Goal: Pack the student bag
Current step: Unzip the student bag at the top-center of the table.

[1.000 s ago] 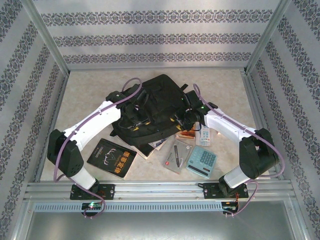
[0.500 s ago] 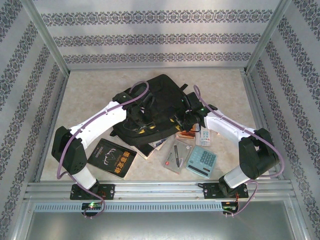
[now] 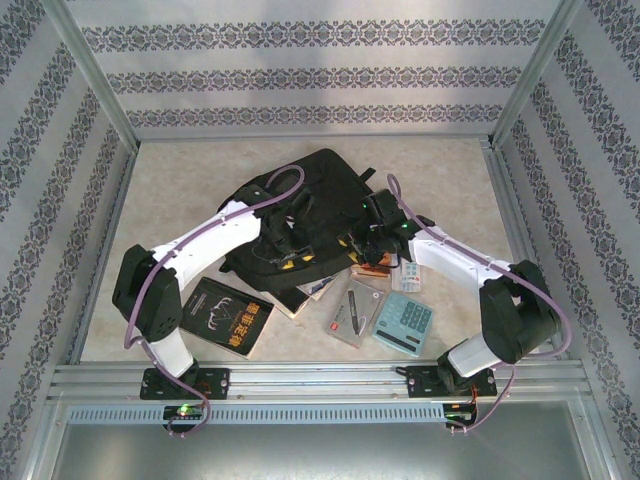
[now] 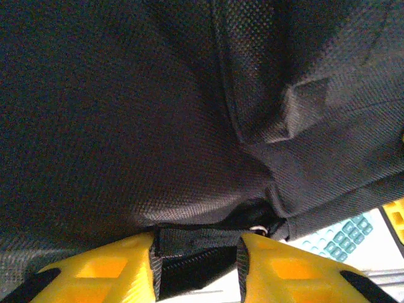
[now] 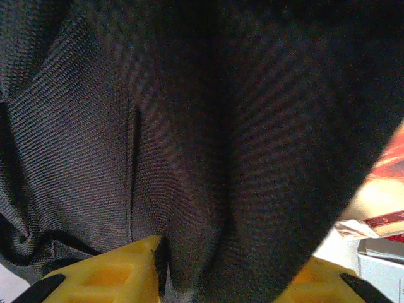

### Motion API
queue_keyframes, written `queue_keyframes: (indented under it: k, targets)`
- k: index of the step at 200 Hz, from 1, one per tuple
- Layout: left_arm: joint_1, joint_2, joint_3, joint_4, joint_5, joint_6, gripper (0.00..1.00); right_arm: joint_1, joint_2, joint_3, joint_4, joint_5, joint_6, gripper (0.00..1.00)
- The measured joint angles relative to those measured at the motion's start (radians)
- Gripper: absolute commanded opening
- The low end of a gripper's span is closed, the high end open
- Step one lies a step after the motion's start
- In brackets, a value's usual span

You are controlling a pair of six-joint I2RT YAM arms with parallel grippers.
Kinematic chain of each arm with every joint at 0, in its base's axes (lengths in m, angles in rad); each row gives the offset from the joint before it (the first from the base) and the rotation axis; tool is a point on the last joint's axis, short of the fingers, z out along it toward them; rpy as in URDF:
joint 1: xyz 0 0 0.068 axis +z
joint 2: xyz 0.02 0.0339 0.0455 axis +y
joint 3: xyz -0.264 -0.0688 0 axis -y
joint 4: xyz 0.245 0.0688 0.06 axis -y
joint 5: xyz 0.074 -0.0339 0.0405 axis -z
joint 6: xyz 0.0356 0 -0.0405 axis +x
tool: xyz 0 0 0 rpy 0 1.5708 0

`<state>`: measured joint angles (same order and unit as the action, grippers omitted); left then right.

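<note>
Surface: the surface point(image 3: 180, 190) is bare along its far and left parts. Walls close it on three sides, and a metal rail point(image 3: 320, 378) runs along the near edge.
Student bag: the student bag point(image 3: 322, 190) lies slumped at mid-surface, its near edge resting over loose books and papers point(image 3: 312, 290).
Handling: judged soft and floppy, bulky rather than heavy. The woven cloth gives grip but is likely to fold and sag when lifted. Webbing, straps and seam edges look the sound holds; flat panels would only bunch.
Room: open room lies to the far and left sides. The near side is crowded by a black book point(image 3: 224, 316), a calculator point(image 3: 404, 322) and a pen case point(image 3: 352, 310), all liable to be dragged if the bag slides toward them.
Left tool: the left tool point(image 4: 197, 252) is closing on a strip of black webbing at the bag's edge.
Right tool: the right tool point(image 5: 221, 281) is clamped on a thick fold of bag cloth, which holds its fingers apart.
</note>
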<state>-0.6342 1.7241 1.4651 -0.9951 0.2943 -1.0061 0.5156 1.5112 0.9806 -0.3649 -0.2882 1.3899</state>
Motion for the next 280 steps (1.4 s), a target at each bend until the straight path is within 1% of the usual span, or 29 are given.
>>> queue_keyframes:
  k: [24,43,70,82,96,102,117,136,171,195,208,220,259,280]
  targets:
    - [0.0,0.019,0.005,0.0,-0.019,0.01,0.36,0.001,-0.008,-0.01,0.011,0.0,0.002,0.36]
    - [-0.001,0.031,0.016,0.0,-0.038,0.02,0.24,0.005,-0.012,-0.018,0.018,0.001,0.003,0.35]
    - [-0.001,0.035,0.023,0.0,-0.062,0.033,0.0,0.006,-0.013,-0.026,0.026,0.001,0.003,0.35]
    - [-0.001,0.037,0.032,-0.001,-0.067,0.034,0.0,0.006,-0.013,-0.027,0.027,0.001,0.003,0.36]
    - [-0.001,0.037,0.046,0.0,-0.073,0.034,0.0,0.006,-0.016,-0.028,0.027,0.001,0.0,0.4]
    - [-0.001,0.037,0.053,0.0,-0.076,0.034,0.0,0.006,-0.018,-0.028,0.026,0.001,-0.003,0.43]
    - [-0.001,0.037,0.07,0.0,-0.086,0.034,0.0,0.006,-0.027,-0.028,0.018,0.0,-0.01,0.55]
    - [-0.001,0.028,0.076,0.0,-0.09,0.034,0.0,0.006,-0.04,-0.028,0.001,-0.002,-0.017,0.61]
    - [-0.001,-0.009,0.077,0.0,-0.085,0.03,0.0,0.015,-0.06,-0.028,-0.01,-0.013,-0.005,0.67]
    - [-0.001,-0.029,0.077,0.0,-0.082,0.023,0.0,0.041,-0.06,-0.026,-0.004,-0.026,0.004,0.68]
    - [-0.001,-0.035,0.077,0.001,-0.08,0.016,0.0,0.052,-0.051,-0.018,0.0,-0.037,0.015,0.66]
    - [-0.001,-0.039,0.077,0.002,-0.078,0.01,0.0,0.059,-0.037,-0.01,0.012,-0.046,0.023,0.62]
    - [-0.001,-0.046,0.075,0.015,-0.07,-0.003,0.0,0.064,-0.005,-0.007,0.041,-0.046,0.044,0.39]
    - [-0.001,-0.061,0.063,0.02,-0.07,-0.005,0.0,0.063,0.009,-0.007,0.066,-0.046,0.05,0.31]
